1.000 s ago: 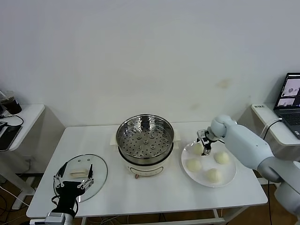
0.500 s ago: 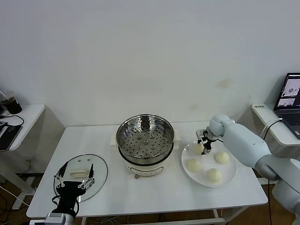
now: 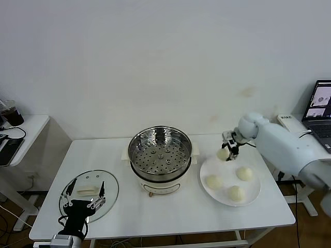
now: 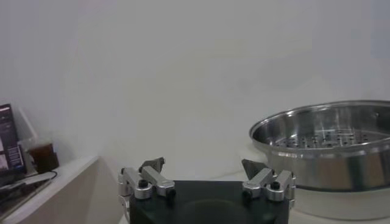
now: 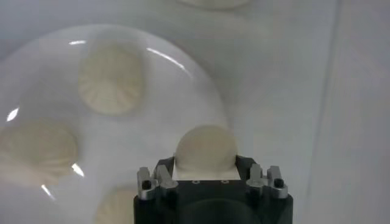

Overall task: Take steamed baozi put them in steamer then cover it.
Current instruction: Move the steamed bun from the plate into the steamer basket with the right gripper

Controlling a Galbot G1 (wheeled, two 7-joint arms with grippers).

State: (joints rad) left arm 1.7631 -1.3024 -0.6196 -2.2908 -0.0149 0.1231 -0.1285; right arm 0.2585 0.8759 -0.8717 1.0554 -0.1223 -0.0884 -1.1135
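Note:
My right gripper (image 3: 226, 151) is shut on a cream-white baozi (image 3: 223, 154) and holds it above the far left rim of the white plate (image 3: 253, 198); the right wrist view shows the bun (image 5: 206, 148) between the jaws. Three more baozi (image 3: 214, 181) lie on the plate. The steel steamer (image 3: 160, 149) stands empty on its cream pot base at the table's middle. The glass cover (image 3: 89, 192) with a cream handle lies flat at the front left. My left gripper (image 3: 83, 199) is open, well above the cover.
A laptop (image 3: 321, 106) stands on a side table at the far right. A small side table (image 3: 20, 129) with a dark cup is at the far left. The white wall lies behind the table.
My right gripper has closed on one baozi and lifted it off the plate, up and slightly away. The left arm has not moved.

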